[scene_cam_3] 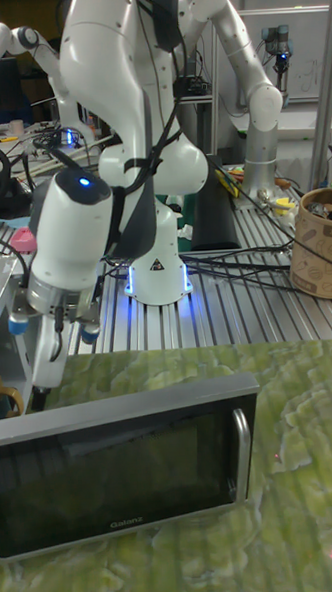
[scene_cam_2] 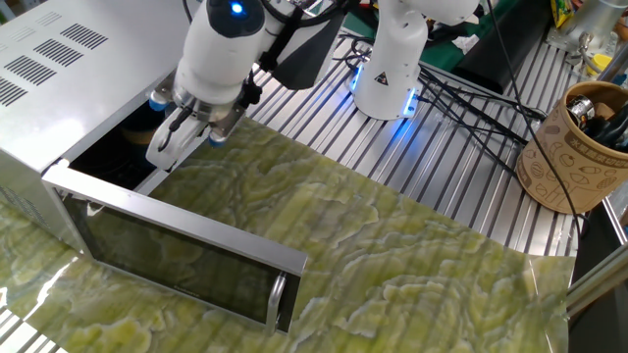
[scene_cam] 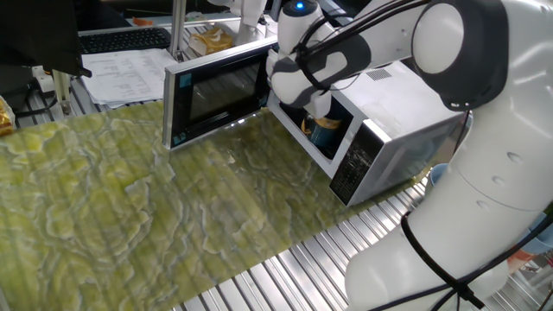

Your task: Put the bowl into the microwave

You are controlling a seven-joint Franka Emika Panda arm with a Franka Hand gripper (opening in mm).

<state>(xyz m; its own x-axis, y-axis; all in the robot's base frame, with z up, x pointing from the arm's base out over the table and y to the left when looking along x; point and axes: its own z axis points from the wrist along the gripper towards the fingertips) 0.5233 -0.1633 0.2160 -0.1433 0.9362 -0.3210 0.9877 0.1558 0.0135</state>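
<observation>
The microwave [scene_cam: 389, 138] stands with its door [scene_cam: 220, 93] swung wide open. The bowl [scene_cam: 326, 131], teal with a tan handle, sits inside the microwave's cavity, near the front opening. The gripper [scene_cam_2: 180, 139] hangs just outside that opening, above the bowl and clear of it, its fingers [scene_cam_3: 46, 353] parted and holding nothing. A brown patterned cup [scene_cam_2: 574, 147] stands well apart from the microwave.

Bowl [scene_cam: 326, 131] inside microwave [scene_cam: 406, 130]
</observation>
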